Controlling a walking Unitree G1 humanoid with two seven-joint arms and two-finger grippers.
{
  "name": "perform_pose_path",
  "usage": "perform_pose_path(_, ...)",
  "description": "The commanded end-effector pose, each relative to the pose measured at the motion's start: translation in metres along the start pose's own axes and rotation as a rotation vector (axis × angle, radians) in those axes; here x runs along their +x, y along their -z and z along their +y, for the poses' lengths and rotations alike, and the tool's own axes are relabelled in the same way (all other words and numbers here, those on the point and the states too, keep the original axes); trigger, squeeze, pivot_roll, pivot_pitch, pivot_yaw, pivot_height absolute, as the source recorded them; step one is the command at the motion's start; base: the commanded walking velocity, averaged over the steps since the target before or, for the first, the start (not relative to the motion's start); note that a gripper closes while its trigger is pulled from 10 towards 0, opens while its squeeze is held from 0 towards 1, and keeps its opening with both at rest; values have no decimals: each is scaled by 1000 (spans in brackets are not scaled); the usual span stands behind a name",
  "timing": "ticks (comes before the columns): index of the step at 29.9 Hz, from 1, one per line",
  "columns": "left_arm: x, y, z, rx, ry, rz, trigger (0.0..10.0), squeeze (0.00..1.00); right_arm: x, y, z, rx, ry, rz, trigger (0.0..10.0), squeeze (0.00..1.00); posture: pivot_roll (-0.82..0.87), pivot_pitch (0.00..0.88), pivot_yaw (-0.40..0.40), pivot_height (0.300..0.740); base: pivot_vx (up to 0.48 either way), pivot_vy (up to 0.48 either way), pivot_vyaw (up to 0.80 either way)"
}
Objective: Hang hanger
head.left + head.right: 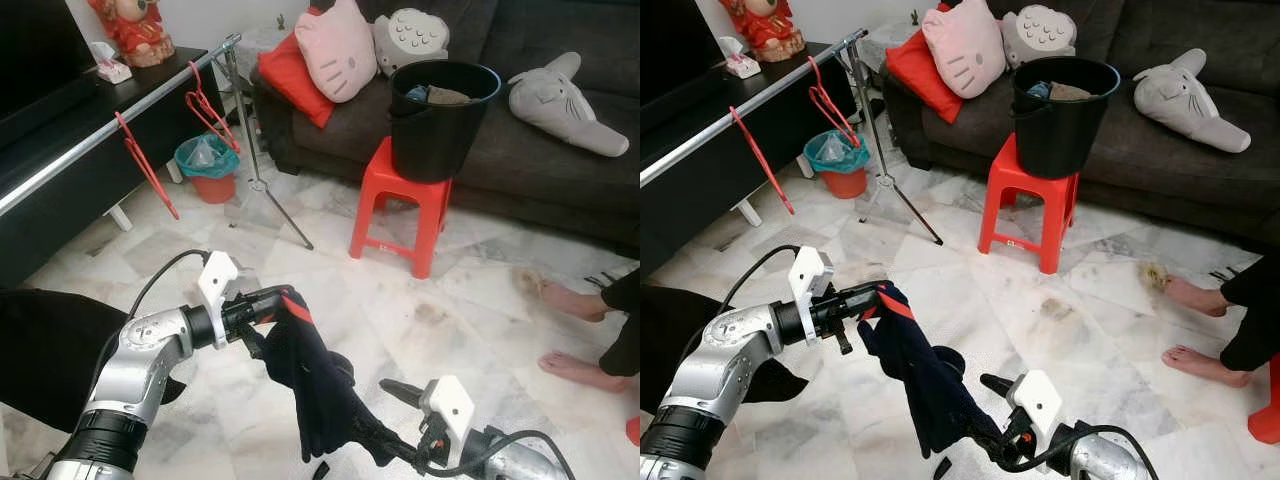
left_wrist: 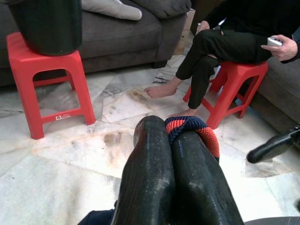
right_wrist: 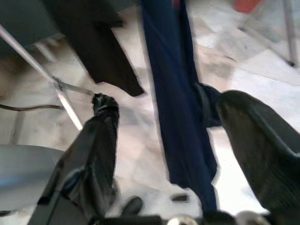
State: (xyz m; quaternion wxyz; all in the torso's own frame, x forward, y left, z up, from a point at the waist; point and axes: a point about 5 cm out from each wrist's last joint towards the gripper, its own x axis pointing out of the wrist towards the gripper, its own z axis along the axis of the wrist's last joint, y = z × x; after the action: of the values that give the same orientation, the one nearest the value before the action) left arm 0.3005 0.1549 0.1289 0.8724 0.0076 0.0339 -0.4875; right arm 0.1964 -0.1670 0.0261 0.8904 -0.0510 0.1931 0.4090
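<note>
**Garment gripped, rail not yet reached**

The left gripper (image 1: 268, 302) is closed tight on the red-trimmed edge of a dark navy garment (image 1: 318, 385), which hangs down from its fingers toward the floor. No hanger can be made out inside the cloth, so whether the garment is already on one cannot be told. The right gripper (image 3: 164, 122) is spread wide with the hanging cloth passing between its fingers, gripping nothing.

Judging progress: the clothes rail (image 1: 110, 130), at about 10 o'clock from the left gripper and well apart from it, carries two bare red hangers (image 1: 205, 105). A dark garment already hangs on it, but not the navy one yet, so the carry to the rail and the hooking-on appear still to do.

The head views give the layout: a black bucket (image 1: 440, 115) of laundry on a red stool (image 1: 400, 205) at 1 o'clock, and bare feet (image 1: 580, 300) at 3 o'clock. The left wrist view adds a seated person (image 2: 234, 42) on another red stool, holding a phone, and shows the ribbed red-and-navy trim pinched between the fingers (image 2: 154, 178)
</note>
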Motion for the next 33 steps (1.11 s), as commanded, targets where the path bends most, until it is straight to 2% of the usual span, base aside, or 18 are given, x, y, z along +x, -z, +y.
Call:
perform_pose_path(1,-2,-10,5,35,-10,-23,10000,0,0,12,-7,-8,90,59,10000,0,-45,64,82,740,0,0,0)
perform_pose_path(2,-1,-14,6,39,-10,-35,10000,0,0,26,-15,1,196,125,10000,0,-43,63,82,740,0,0,0)
perform_pose_path(4,-1,-15,6,39,-11,-39,10000,0,-1,32,-19,0,241,143,10000,0,-44,64,82,740,0,0,0)
perform_pose_path(7,-1,-16,6,40,-11,-42,10000,0,-2,44,-17,6,265,186,10000,0,-44,63,84,740,0,0,0)
perform_pose_path(14,-2,-21,7,33,-5,-59,10000,0,-5,56,-17,16,313,220,10000,0,-43,65,83,740,0,0,0)
perform_pose_path(21,-5,-32,10,35,1,-85,10000,0,-3,65,-14,-1,312,242,10000,0,-41,65,82,740,0,0,0)
perform_pose_path(26,-10,-52,18,47,-24,-151,10000,0,1,64,-10,16,286,220,10000,0,-42,65,82,740,0,0,0)
perform_pose_path(29,-12,-59,20,55,-31,-171,10000,0,1,72,-9,20,279,236,10000,0,-40,65,82,740,0,0,0)
perform_pose_path(33,-18,-68,24,64,-37,-185,10000,0,0,69,-11,14,287,221,10000,0,-40,67,82,740,0,0,0)
